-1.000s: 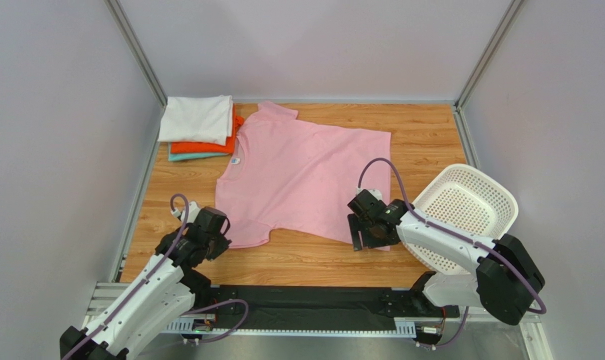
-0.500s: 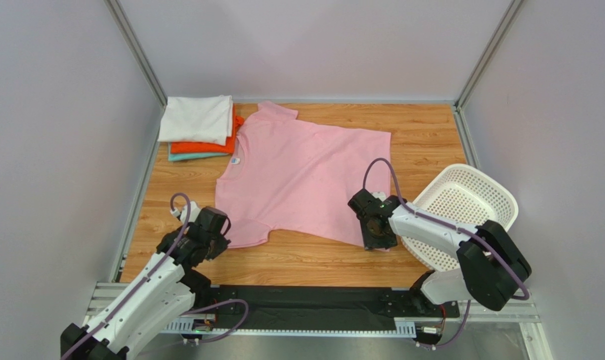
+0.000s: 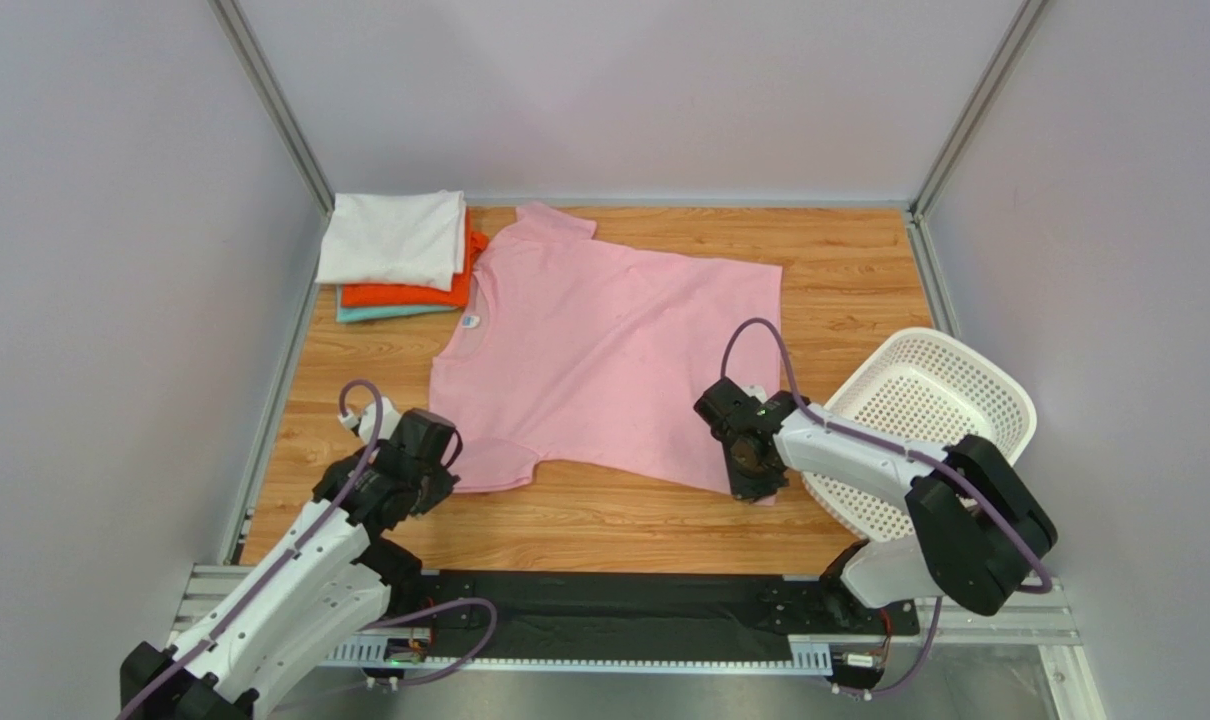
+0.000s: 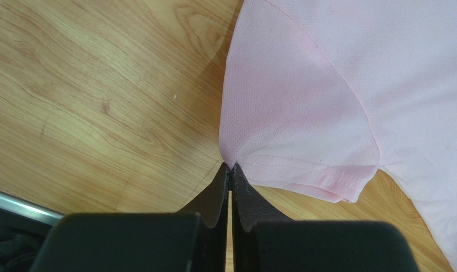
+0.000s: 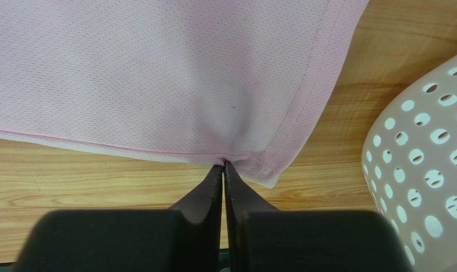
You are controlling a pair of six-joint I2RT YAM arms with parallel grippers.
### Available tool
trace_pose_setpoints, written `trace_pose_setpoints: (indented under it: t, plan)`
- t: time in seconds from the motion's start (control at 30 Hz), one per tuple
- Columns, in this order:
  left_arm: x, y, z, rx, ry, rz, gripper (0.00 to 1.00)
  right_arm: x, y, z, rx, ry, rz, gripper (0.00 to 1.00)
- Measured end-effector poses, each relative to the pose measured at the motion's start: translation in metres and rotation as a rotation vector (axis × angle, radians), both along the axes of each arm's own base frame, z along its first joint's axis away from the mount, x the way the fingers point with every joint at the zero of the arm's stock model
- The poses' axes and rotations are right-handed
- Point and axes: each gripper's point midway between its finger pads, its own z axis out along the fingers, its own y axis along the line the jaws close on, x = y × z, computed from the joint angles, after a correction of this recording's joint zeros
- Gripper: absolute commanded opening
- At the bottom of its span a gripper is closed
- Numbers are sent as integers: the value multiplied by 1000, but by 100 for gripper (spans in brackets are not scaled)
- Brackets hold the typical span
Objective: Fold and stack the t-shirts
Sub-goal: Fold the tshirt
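A light pink t-shirt (image 3: 596, 348) lies spread flat on the wooden table, neck label toward the left. My left gripper (image 3: 443, 477) is shut on the edge of its near-left sleeve (image 4: 296, 133), pinching the cloth at the fingertips (image 4: 231, 166). My right gripper (image 3: 757, 477) is shut on the shirt's bottom hem near its near-right corner (image 5: 259, 170), the cloth puckering at the jaws (image 5: 223, 164). At the back left sits a stack of folded t-shirts: white (image 3: 395, 237) on top, orange-red (image 3: 410, 294) under it, teal (image 3: 389, 314) at the bottom.
A white perforated plastic basket (image 3: 934, 405) (image 5: 426, 153) stands tilted at the right, just beside my right arm. Metal frame rails run along the table's left and right edges, with grey walls beyond.
My right gripper moved slightly down onto the shirt's hem and closed from open to shut on it. The left gripper stayed shut on the sleeve.
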Motion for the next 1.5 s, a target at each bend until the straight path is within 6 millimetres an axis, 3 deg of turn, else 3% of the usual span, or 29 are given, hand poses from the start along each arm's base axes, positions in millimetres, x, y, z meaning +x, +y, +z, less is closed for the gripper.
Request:
trace_pose_setpoints:
  t: [0.2,0.57,0.97,1.23,1.5]
  plan:
    - [11,0,22,14,-62,-18,0,5,4,13,49,-59,11,0]
    - [52,-20,66,2,-178,-87,0,28,17,43,111,-153,48,0]
    - [134,-46,112,68,-216,-122,0,74,13,75,126,-232,-4,0]
    - [183,-53,126,107,-234,-135,0,112,0,93,126,-269,-59,0]
    - [244,-62,136,150,-246,-152,0,144,-10,92,136,-255,-116,0]
